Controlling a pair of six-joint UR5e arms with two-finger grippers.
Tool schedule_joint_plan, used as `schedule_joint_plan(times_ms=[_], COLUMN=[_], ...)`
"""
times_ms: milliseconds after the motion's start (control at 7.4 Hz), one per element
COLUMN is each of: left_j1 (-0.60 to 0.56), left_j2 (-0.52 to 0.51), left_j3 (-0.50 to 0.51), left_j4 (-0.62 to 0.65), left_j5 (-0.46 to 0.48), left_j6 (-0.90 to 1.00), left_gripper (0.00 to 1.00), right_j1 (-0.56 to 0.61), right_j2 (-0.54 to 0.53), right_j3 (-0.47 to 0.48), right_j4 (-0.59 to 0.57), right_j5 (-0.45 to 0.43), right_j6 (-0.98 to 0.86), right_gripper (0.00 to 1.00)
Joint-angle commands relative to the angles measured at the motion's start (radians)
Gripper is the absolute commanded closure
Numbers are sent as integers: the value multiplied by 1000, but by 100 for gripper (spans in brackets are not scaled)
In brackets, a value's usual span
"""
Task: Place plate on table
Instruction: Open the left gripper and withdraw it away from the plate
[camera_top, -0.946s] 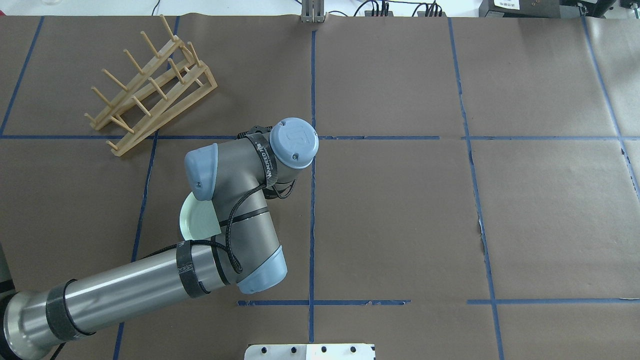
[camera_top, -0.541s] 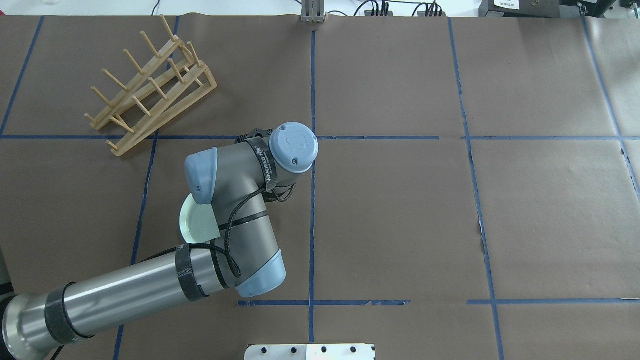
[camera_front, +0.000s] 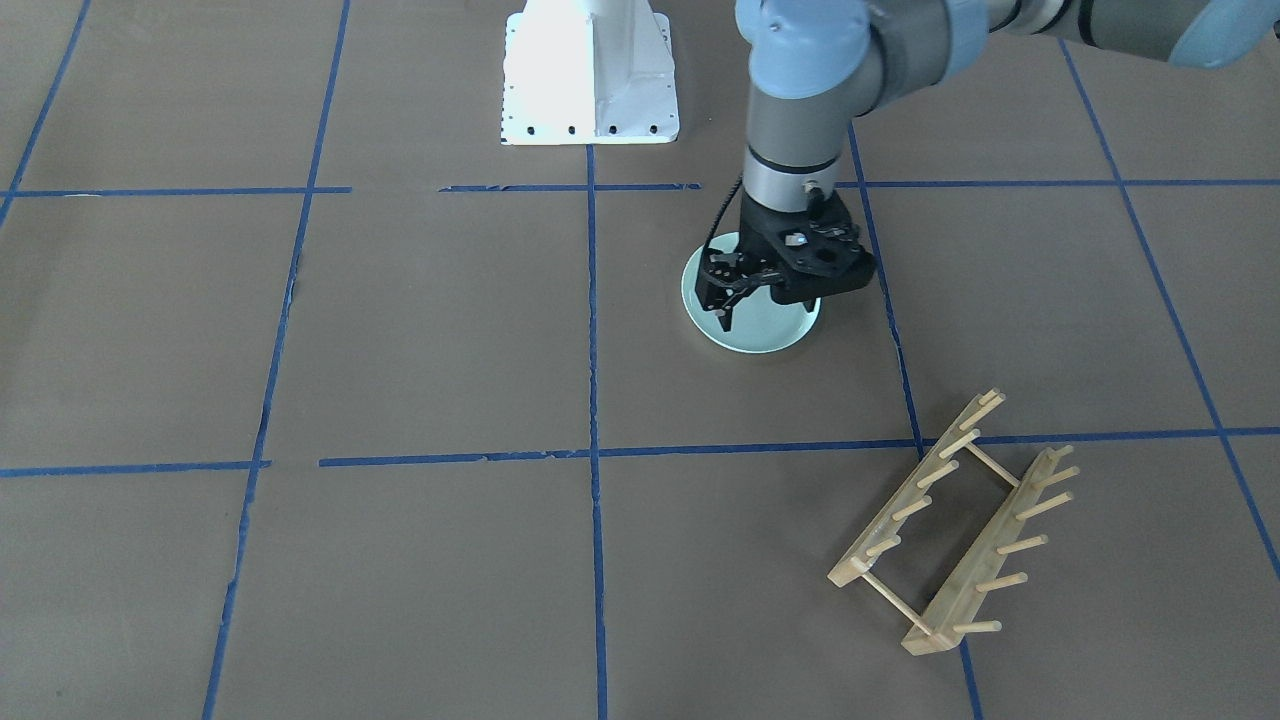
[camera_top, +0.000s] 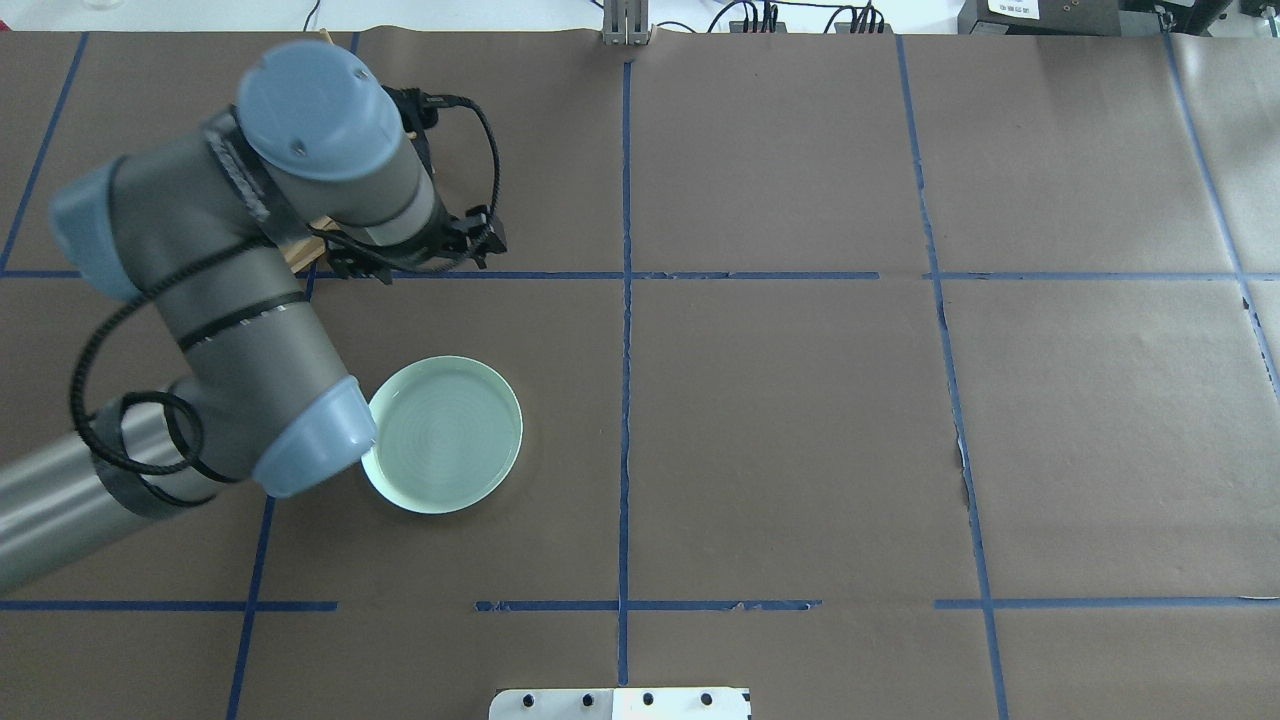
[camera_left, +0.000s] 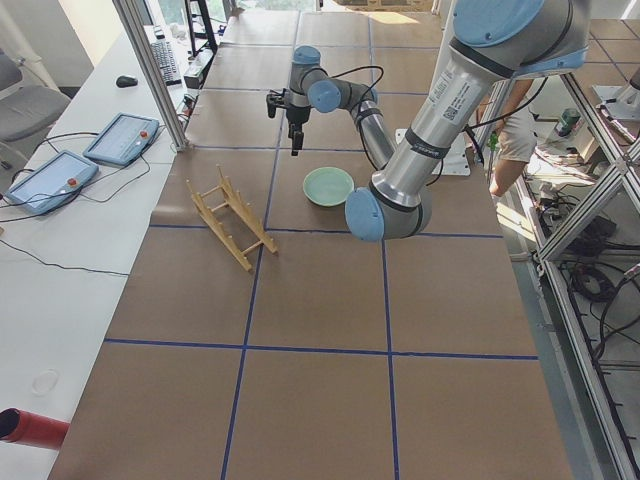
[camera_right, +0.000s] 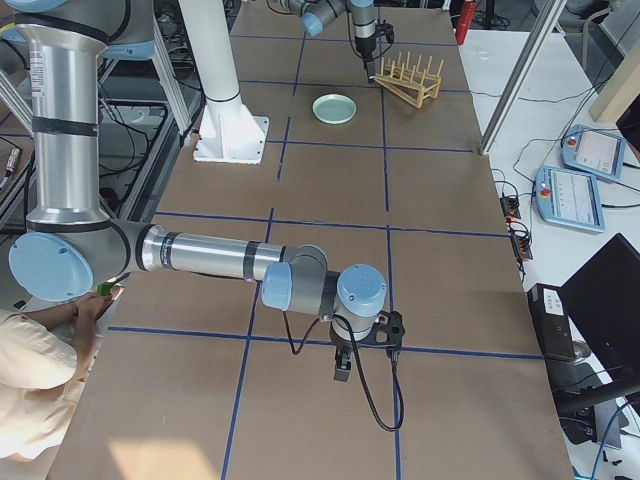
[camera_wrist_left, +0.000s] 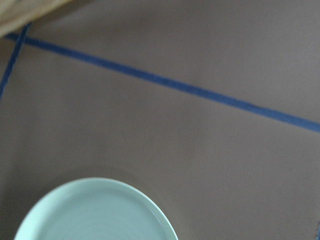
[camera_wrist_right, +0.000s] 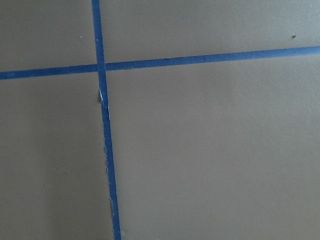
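The pale mint-green plate (camera_top: 445, 435) lies flat on the brown table (camera_top: 800, 430), left of the centre tape line. It also shows in the front view (camera_front: 760, 325) and at the bottom of the left wrist view (camera_wrist_left: 95, 212). My left gripper (camera_front: 727, 315) hangs high above the table between the plate and the rack, open and empty. It holds nothing and is clear of the plate. My right gripper (camera_right: 343, 370) shows only in the exterior right view, low over the table far from the plate. I cannot tell whether it is open or shut.
A wooden peg rack (camera_front: 950, 520) stands on the table beyond the plate, mostly hidden by my left arm in the overhead view. The white robot base (camera_front: 590, 75) sits at the near table edge. Blue tape lines cross the table.
My left arm has risen and swung away from the plate toward the rack. The plate, half hidden under the arm before, now lies fully in view in the same spot.
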Motion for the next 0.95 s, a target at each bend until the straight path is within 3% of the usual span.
schedule_joint_plan(times_ms=[0,405,676,811], left_j1=[-303,-593,-741,-752], left_j2=[132,447,676,744], left_j3=[-15,-6,67,107], left_j4=[-8,-12,-169,-227], left_j5=[-232,-305,-392,-396], left_j6=[458,1089,1262,1257], left_gripper=[1,0,0,0], right_j1=[0,0,0,0], right_j2=[0,0,0,0], right_j3=[-1,-1,-1,-1], right_j4=[0,0,0,0], right_j5=[0,0,0,0], right_j6=[0,0,0,0], right_gripper=[0,0,0,0])
